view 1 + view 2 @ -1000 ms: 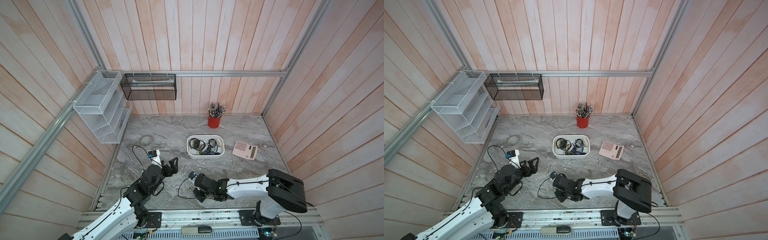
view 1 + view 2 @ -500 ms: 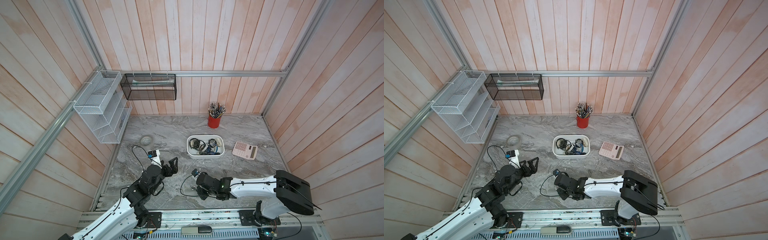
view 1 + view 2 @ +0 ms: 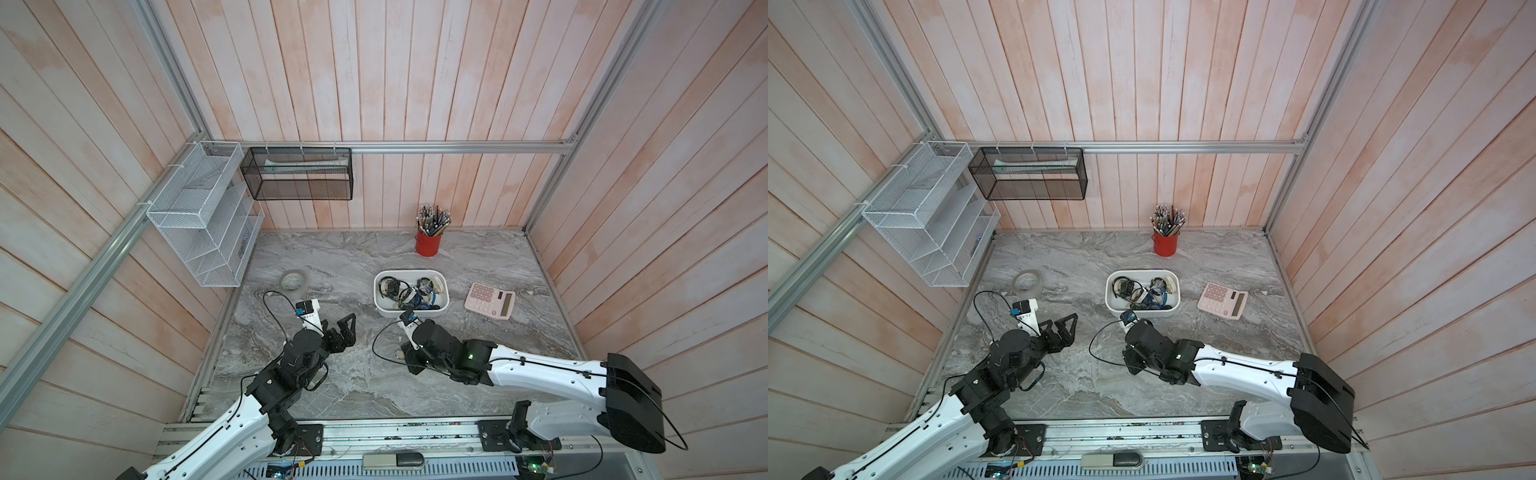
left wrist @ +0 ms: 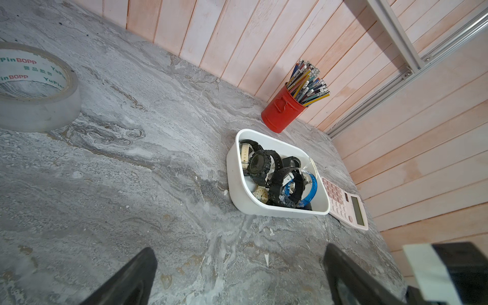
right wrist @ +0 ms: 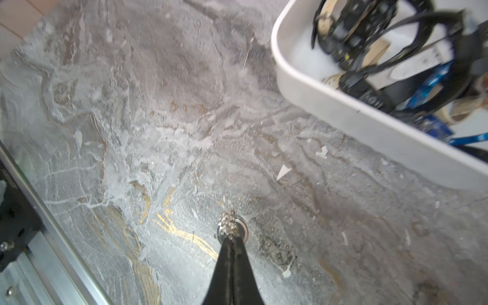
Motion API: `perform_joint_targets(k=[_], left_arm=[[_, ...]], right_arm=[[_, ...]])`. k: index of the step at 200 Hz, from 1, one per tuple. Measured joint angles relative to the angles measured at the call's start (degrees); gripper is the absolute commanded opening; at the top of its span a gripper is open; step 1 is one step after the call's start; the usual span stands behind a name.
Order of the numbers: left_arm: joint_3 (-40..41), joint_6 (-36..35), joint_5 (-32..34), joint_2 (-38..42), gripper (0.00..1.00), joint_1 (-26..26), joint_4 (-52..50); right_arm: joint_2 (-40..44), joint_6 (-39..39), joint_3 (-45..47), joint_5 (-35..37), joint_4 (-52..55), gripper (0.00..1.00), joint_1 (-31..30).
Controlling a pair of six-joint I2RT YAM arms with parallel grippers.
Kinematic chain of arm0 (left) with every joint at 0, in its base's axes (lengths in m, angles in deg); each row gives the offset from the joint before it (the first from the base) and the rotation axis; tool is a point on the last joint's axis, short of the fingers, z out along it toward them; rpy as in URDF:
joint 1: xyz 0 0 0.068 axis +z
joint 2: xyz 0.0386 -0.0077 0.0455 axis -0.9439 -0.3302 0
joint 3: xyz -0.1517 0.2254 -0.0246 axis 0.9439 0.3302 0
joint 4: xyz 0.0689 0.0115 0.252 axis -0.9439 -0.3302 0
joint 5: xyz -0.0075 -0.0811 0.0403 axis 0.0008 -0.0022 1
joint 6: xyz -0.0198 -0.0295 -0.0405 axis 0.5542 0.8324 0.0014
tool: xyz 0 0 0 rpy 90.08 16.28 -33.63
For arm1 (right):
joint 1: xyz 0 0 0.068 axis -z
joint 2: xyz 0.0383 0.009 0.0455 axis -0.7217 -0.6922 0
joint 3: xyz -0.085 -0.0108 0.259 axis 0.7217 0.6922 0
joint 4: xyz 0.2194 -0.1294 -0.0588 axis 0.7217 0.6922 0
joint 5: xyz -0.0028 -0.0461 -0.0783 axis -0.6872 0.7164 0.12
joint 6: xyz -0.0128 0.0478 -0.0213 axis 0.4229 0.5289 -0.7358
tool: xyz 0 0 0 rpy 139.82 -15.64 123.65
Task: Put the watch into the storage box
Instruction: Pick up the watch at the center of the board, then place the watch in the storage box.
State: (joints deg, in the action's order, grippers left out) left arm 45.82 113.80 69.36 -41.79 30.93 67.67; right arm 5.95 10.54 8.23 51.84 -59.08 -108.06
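Observation:
A small silver watch [image 5: 232, 229] with a round case and a glittering band sits pinched at the tips of my right gripper [image 5: 231, 239], which is shut on it low over the marble table; I cannot tell whether it touches. The storage box [image 5: 343, 113], a shallow white tub, holds several black, blue and beige watches and lies a short way beyond the gripper. In both top views the box [image 3: 411, 313] [image 3: 1142, 311] is just past the right wrist [image 3: 432, 340], which hides the watch only in the top right view. My left gripper [image 3: 347, 328] [image 4: 237, 253] hovers open and empty, left of the box [image 4: 235, 182].
A red cup of pencils [image 3: 428, 243] stands by the back wall. A pink calculator [image 3: 490, 300] lies right of the box and a tape roll [image 3: 293, 281] far left. A white wire rack [image 3: 203, 216] and a black mesh basket [image 3: 299, 174] hang on the walls.
My right arm has carried the watch from near the front of the table toward the storage box. The left arm has not moved.

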Motion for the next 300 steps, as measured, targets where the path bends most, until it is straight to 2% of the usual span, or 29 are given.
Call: perform_joint_targets(k=[88, 197, 234, 300], left_arm=[[0.6, 0.2, -1.2, -0.7, 1.0, 0.0, 0.9], [0.6, 0.2, -2.3, -2.3, 1.0, 0.0, 1.6], [0.6, 0.4, -2.5, -2.6, 1.0, 0.0, 2.2], [0.6, 0.4, -2.6, -3.6, 1.0, 0.0, 2.7]], right_arm=[[0.0, -7.6, -14.4, 0.8, -0.4, 0.0, 12.8], [-13.1, -17.7, -23.5, -2.8, -4.8, 0.0, 27.6], [-17.2, -19.6, -24.6, -4.4, -6.6, 0.0, 30.0], [-23.5, -20.8, -25.7, -7.0, -9.5, 0.0, 30.9]])
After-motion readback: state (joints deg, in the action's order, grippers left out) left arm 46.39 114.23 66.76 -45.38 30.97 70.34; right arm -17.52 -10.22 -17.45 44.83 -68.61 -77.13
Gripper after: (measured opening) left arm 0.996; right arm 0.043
